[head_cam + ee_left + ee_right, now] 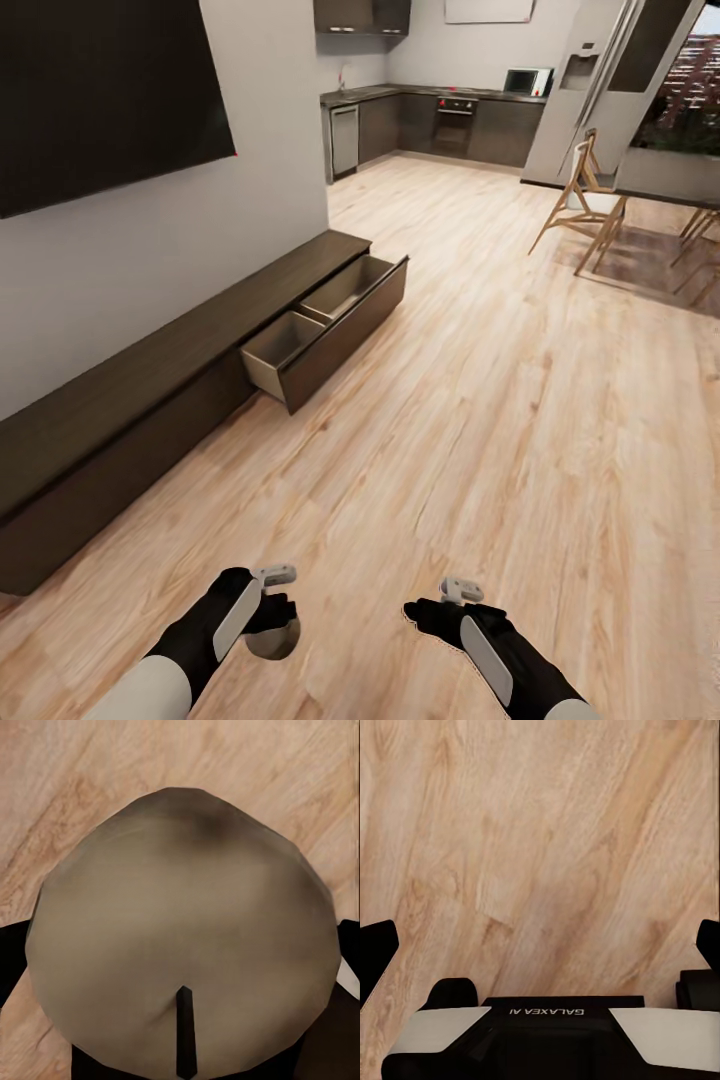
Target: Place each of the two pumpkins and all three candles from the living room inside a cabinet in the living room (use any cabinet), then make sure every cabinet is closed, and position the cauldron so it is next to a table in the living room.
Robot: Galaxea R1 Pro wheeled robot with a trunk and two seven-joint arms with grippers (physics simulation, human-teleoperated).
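A: Start with the left gripper (272,608), lower left of the head view.

B: It sits low over the wood floor (520,400) and has a candle (274,632) clamped between its fingers. In the left wrist view the candle (184,937) is a pale grey-beige round top with a short dark wick, the black fingers showing at either side of it — closed against the candle, no gap visible.

A: And the right gripper (425,612)?

B: Lower centre-right of the head view, also low over the floor. In the right wrist view its black fingertips (376,952) stand at the far edges of the frame with bare planks between them — spread wide, holding nothing.

A: The cabinet?

B: A long, low dark-brown cabinet (150,390) runs along the wall from the lower left toward the middle of the head view. The drawer (325,330) at its far end is pulled out, showing two light beige compartments; I see nothing in them from this angle. A large dark screen (100,90) hangs on the wall above, upper left.

A: Anything beyond?

B: A kitchen (440,120) with dark grey units at the top centre, and a wooden chair (585,205) beside a table (665,180) at the upper right.
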